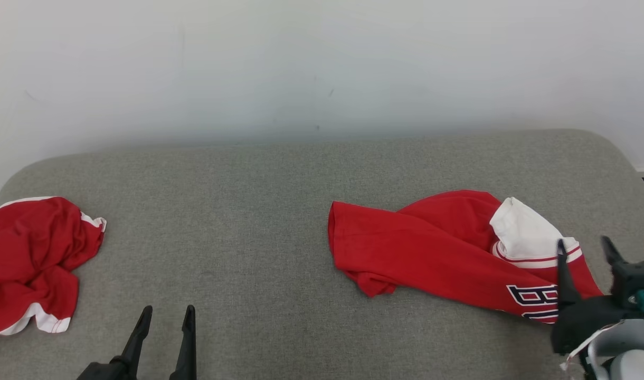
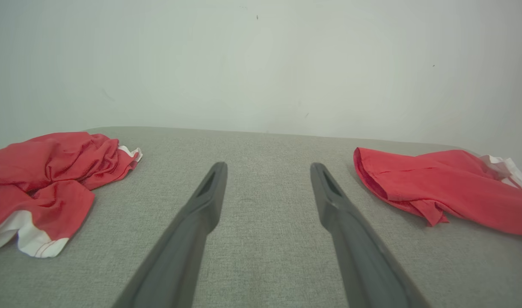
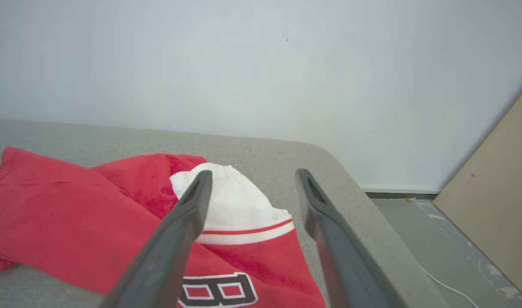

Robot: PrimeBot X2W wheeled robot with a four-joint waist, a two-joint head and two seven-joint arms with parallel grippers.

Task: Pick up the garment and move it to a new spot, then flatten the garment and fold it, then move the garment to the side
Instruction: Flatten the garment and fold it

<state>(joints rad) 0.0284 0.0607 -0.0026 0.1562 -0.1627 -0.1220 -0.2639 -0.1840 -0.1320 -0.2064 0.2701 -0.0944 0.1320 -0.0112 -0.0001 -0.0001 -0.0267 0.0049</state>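
red garment [image 1: 438, 248] below right tool [image 1: 583, 241], jaws apart; left tool [image 1: 169, 309] low, apart

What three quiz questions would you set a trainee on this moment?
1. True or false: the right pincer is shut.
2. The crumpled jersey lies at the cushion's: A) left end, B) middle, C) right end.
3. Fill in: the first letter showing on the lettered jersey is ___.
Key: 1 false; 2 A; 3 B.
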